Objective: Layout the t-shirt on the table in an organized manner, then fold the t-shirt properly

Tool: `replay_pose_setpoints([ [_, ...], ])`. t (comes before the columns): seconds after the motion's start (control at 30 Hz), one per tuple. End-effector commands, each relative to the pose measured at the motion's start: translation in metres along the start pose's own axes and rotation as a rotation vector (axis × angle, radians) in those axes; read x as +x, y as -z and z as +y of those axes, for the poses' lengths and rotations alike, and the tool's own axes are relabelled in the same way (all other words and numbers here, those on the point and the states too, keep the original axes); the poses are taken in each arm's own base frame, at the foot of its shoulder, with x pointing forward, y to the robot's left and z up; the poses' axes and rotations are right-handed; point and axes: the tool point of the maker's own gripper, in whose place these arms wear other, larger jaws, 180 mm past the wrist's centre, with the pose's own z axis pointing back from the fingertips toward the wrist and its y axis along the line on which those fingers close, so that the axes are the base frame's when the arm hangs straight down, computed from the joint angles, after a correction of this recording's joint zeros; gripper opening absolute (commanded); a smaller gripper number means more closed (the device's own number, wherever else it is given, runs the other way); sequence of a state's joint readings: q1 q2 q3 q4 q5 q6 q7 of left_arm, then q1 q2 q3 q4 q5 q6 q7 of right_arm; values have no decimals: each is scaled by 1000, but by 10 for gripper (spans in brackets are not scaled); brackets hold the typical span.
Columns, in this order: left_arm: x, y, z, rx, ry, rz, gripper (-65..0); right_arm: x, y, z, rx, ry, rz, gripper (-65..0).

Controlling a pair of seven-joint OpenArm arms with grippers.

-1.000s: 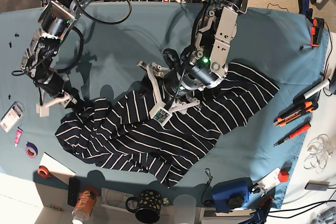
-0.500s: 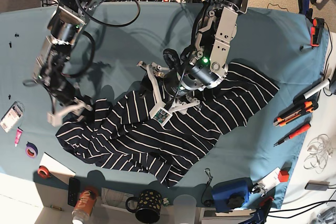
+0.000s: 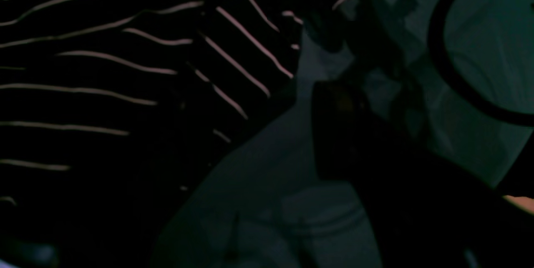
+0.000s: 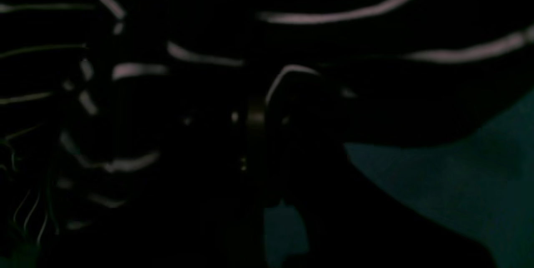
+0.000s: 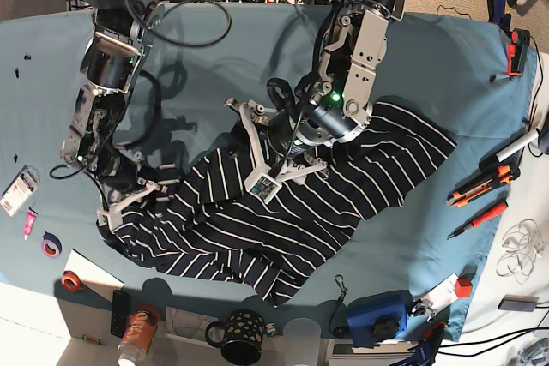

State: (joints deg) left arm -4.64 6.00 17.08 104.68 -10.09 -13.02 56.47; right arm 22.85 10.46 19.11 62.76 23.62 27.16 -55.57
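Base camera looks straight down from overhead on the whole table (image 5: 446, 49) and both arms; each wrist camera sits dim and very close above the t-shirt (image 5: 283, 212), sharing with it striped fabric (image 3: 104, 72) (image 4: 333, 13) and teal cloth

Navy white-striped t-shirt (image 5: 283, 220) on teal-blue table (image 5: 446, 66).

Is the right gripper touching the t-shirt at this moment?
Touching. In the base view the right gripper has its white fingers lying on the t-shirt at its striped outer edge; the right wrist view is filled with the fabric.
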Motion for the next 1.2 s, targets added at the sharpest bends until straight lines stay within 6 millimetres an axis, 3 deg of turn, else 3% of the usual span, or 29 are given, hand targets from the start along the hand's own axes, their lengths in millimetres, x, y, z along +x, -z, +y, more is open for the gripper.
replay_pose_setpoints([
  [0.0, 21, -3, -3, -11, 12, -67, -305, 35, -12, 5, 9, -42, -91, -650],
  [0.2, 21, -3, -3, -12, 12, -67, -305, 59, -56, 31, 25, -170, -181, -650],
  [0.33, 21, -3, -3, -11, 12, -66, -305, 59, -84, 52, 50, -240, -196, -650],
  [0.43, 20, -3, -3, -12, 12, -65, -305, 52, -97, 56, 33, -283, -203, -650],
  [0.6, 18, -3, -4, -13, 8, -60, -305, 26, -97, 44, -10, -284, -153, -650],
  [0.77, 18, -3, -4, -13, 8, -60, -305, -10, -94, 53, 69, -338, -16, -650],
  [1.17, 18, -3, -4, -13, 8, -60, -305, -19, -93, 53, 76, -375, 20, -650],
])
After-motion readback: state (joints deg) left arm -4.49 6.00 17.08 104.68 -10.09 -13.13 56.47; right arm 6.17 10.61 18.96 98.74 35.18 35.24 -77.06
